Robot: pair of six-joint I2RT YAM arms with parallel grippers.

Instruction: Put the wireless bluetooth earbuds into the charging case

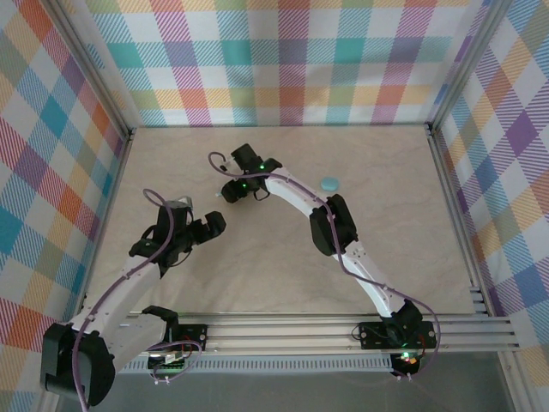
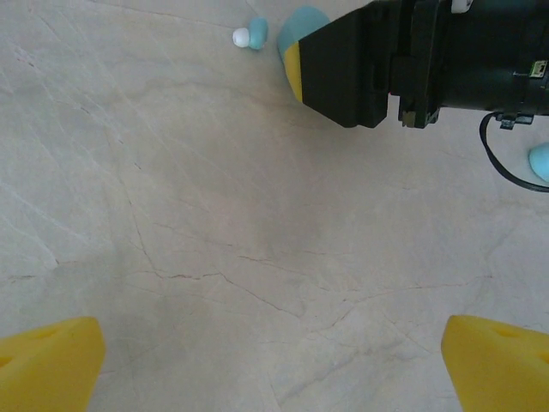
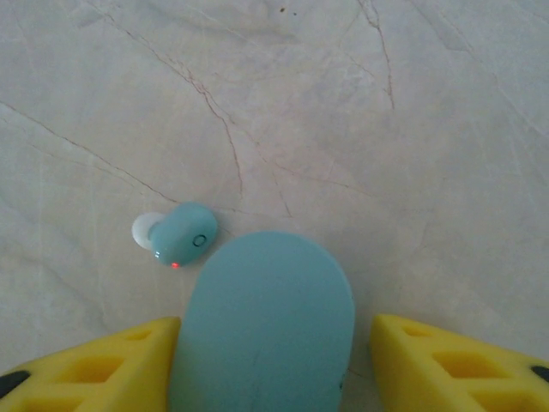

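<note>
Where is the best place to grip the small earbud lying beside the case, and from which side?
Take the earbud across its rounded blue body, probably from straight above, not by its white tip; it lies flat, close beside the case.

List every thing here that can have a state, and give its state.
earbud: loose on the table, red light on
near case: on the table, lid state unclear
far case: alone on the table, seemingly shut
left gripper: jaws wide open, empty
right gripper: jaws open astride the near case, gap on one side
</note>
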